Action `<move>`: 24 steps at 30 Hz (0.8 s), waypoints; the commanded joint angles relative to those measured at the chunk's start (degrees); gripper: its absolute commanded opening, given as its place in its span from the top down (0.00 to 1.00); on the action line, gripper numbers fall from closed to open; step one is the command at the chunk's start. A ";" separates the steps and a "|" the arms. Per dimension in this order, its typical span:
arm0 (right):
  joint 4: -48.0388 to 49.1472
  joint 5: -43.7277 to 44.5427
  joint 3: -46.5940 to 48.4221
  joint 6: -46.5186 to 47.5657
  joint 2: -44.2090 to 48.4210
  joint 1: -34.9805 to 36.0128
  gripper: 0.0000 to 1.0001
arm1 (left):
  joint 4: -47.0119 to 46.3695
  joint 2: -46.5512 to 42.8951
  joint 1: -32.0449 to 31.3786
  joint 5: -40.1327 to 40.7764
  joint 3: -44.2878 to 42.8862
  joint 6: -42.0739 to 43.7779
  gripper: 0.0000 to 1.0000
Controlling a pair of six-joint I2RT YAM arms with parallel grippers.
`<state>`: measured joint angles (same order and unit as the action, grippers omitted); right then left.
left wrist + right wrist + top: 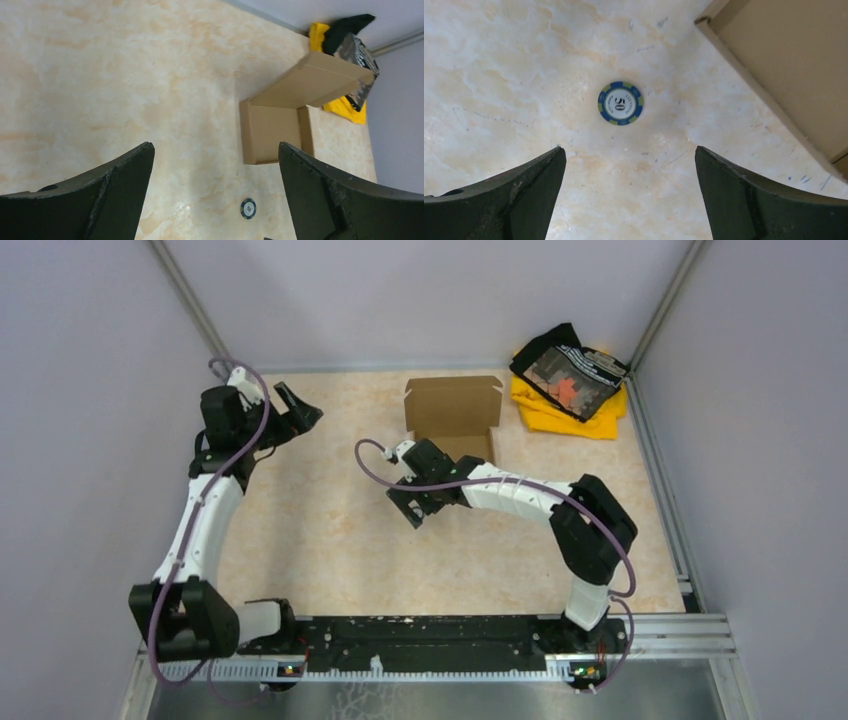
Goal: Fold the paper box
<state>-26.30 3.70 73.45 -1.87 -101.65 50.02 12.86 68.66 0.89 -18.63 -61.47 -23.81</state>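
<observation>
I see the left gripper (215, 150) and right gripper (629, 150) spread wide, empty; the right arm (520, 495) hides part of the paper box (452, 405).

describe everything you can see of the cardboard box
The paper box is plain brown corrugated cardboard, unprinted, half folded: a shallow tray with low walls lies flat on the table, and its lid panel, notched at the corners, stands raised at the far side. It sits at the far middle of the table, just left of the yellow and black cloth pile. From above, the right arm hides its near edge. Nothing grips it.
</observation>
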 commanded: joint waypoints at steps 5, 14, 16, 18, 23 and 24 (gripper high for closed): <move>5.19 6.18 -4.81 -6.88 6.73 3.00 0.01 | -4.88 6.35 1.96 -7.63 3.48 -4.70 0.01; 5.43 21.97 -13.25 -3.63 13.60 10.22 0.01 | -3.99 4.15 -4.04 -2.46 6.27 -3.24 0.01; 4.68 18.59 -11.58 -7.30 12.42 8.75 0.01 | -3.68 3.98 -5.95 -0.13 7.01 -3.03 0.01; 4.48 16.61 -10.41 -9.47 11.63 8.62 0.01 | -2.88 3.35 -9.22 3.66 7.57 -2.46 0.01; 1.82 24.66 -10.96 -16.04 15.80 4.97 0.04 | 0.10 3.89 -19.48 9.35 7.62 -0.75 0.01; 1.62 21.34 -11.87 -17.67 17.70 2.37 0.07 | 0.23 3.91 -20.66 9.57 8.17 -0.68 0.01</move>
<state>-23.64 23.07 60.45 -11.90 -90.24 57.89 11.68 73.28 -14.68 -13.74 -54.15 -26.35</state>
